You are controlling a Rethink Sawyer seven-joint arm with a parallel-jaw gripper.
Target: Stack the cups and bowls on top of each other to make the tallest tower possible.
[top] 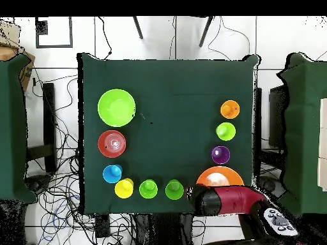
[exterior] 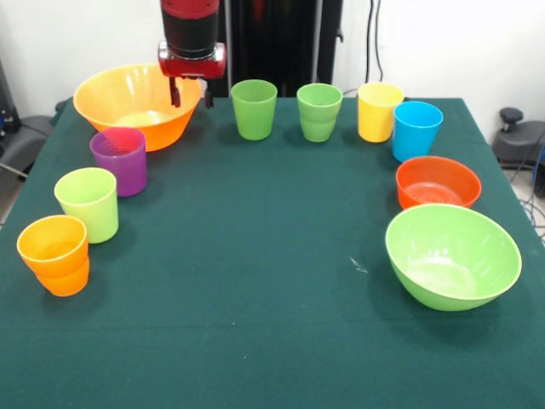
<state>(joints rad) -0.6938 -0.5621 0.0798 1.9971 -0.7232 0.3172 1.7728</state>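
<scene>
My gripper (exterior: 191, 94) is open and empty, hanging over the inner rim of the large orange bowl (exterior: 153, 132) at the table's far left. In the front view a purple cup (exterior: 121, 159), a lime cup (exterior: 88, 203) and an orange cup (exterior: 55, 254) run down the left side. Two green cups (exterior: 254, 108) (exterior: 319, 111), a yellow cup (exterior: 379, 111) and a blue cup (exterior: 416, 129) line the far edge. The red-orange bowl (exterior: 460, 175) and the lime-green bowl (exterior: 443, 294) stand at the right. All stand upright.
In the overhead view my red arm (top: 223, 200) covers the gripper and part of the orange bowl (top: 220, 175). The green cloth's middle (exterior: 255, 256) holds nothing. Cables lie on the floor (top: 57, 191) around the table.
</scene>
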